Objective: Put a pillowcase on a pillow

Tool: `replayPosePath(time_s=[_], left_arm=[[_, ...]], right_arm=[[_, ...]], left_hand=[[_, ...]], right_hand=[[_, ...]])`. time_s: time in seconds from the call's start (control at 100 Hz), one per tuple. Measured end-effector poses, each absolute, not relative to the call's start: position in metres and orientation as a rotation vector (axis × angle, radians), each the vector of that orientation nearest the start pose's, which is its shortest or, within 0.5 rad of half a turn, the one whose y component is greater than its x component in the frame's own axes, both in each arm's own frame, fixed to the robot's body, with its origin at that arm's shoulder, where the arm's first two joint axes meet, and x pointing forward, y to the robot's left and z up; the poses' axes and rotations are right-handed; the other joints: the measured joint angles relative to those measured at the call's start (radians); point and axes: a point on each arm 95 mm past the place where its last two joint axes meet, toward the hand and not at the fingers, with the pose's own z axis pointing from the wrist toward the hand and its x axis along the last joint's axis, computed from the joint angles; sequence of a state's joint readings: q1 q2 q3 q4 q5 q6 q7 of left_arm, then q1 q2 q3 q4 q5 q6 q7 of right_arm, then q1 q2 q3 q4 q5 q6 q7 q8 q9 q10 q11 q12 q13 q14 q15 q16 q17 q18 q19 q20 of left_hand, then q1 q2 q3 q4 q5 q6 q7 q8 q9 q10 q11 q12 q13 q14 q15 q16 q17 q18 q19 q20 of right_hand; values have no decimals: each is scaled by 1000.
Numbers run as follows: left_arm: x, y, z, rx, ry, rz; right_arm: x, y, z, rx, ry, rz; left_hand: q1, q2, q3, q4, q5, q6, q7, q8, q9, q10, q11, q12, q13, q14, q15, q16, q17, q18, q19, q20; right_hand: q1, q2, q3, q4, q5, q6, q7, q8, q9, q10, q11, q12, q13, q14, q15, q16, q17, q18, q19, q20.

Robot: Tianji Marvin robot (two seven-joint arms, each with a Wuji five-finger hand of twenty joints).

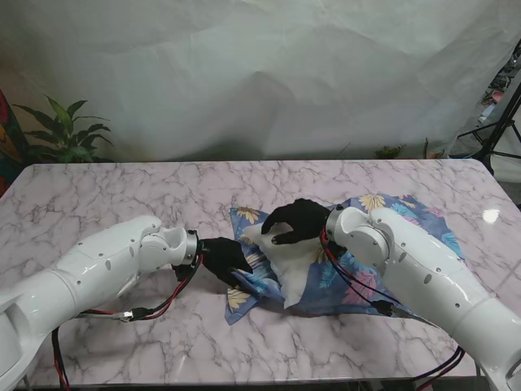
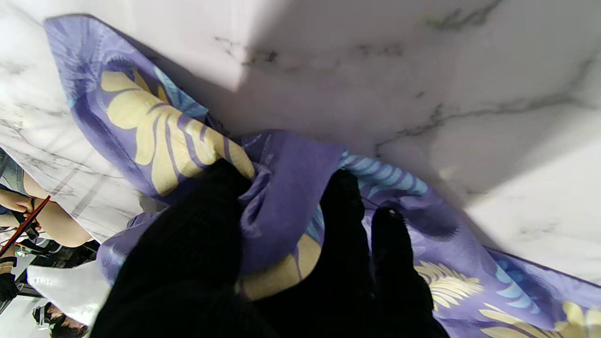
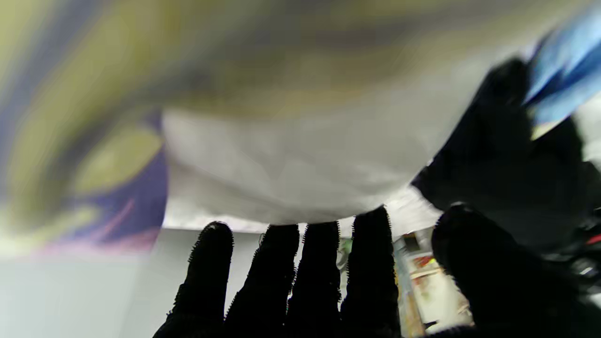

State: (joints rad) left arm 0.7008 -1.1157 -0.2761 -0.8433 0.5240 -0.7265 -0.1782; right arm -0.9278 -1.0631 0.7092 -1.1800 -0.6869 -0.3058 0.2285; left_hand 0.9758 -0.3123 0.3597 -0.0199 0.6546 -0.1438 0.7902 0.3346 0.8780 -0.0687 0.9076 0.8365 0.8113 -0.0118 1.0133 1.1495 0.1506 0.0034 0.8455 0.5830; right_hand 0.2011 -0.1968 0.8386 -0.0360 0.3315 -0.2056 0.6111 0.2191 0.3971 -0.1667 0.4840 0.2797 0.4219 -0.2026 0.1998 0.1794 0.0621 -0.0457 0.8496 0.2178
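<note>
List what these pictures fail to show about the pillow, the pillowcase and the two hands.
- Pillowcase far end: stand view, covered by the right arm.
- Pillow: how far it sits inside is hidden by cloth and the right robot hand.
- Right wrist view: motion blur smears the cloth pattern; whether the fingers grip the pillow is unclear.
- Left robot hand: its fingertips are buried in a fold.

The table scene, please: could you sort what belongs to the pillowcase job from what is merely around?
Part of the job:
- pillowcase, blue floral
- pillow, white, partly inside it
- left hand, gripping the pillowcase edge
- right hand, moving over the pillow

Just around:
- potted plant, beyond the table
- tripod, far right
</note>
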Motion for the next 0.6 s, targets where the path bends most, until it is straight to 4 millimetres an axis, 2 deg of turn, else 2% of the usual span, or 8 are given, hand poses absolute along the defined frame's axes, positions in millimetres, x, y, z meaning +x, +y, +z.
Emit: replayPosePath(time_s=[0.19, 0.36, 0.6], left_arm=[[498, -58, -357, -844, 2578, -1510], [497, -57, -351, -859, 2561, -1479], [495, -56, -344, -828, 2578, -1417]], right_arm=[[499, 52, -318, 1018, 2274, 1442], [491, 43, -326, 980, 2376, 1409], [484, 33, -328, 939, 2460, 1355]], left_hand=[[0, 0, 1, 0, 1, 0, -17, -10, 10, 0, 0, 0, 1, -2, 2, 0, 0, 0, 0, 0], [-1, 0, 2, 0, 1, 0, -24, -12, 10, -1, 0, 0, 1, -3, 3, -1, 0, 0, 0, 0], [-15, -1, 54, -9, 1, 0, -33, -14, 10, -4, 0, 0, 2, -8, 8, -1, 1, 0, 0, 0]], right_hand=[[0, 0, 23, 0, -16, -5, 0, -1, -16, 0, -21, -9, -17, -17, -42, -13, -24, -35, -25, -17], [0, 4, 24, 0, -17, -5, -2, -2, -6, 0, -38, -17, -17, -21, -44, -13, -25, -38, -41, -18], [0, 16, 24, -8, -19, -5, -6, -5, -6, -4, -50, -18, -17, -29, -47, -21, -27, -49, -48, -18]])
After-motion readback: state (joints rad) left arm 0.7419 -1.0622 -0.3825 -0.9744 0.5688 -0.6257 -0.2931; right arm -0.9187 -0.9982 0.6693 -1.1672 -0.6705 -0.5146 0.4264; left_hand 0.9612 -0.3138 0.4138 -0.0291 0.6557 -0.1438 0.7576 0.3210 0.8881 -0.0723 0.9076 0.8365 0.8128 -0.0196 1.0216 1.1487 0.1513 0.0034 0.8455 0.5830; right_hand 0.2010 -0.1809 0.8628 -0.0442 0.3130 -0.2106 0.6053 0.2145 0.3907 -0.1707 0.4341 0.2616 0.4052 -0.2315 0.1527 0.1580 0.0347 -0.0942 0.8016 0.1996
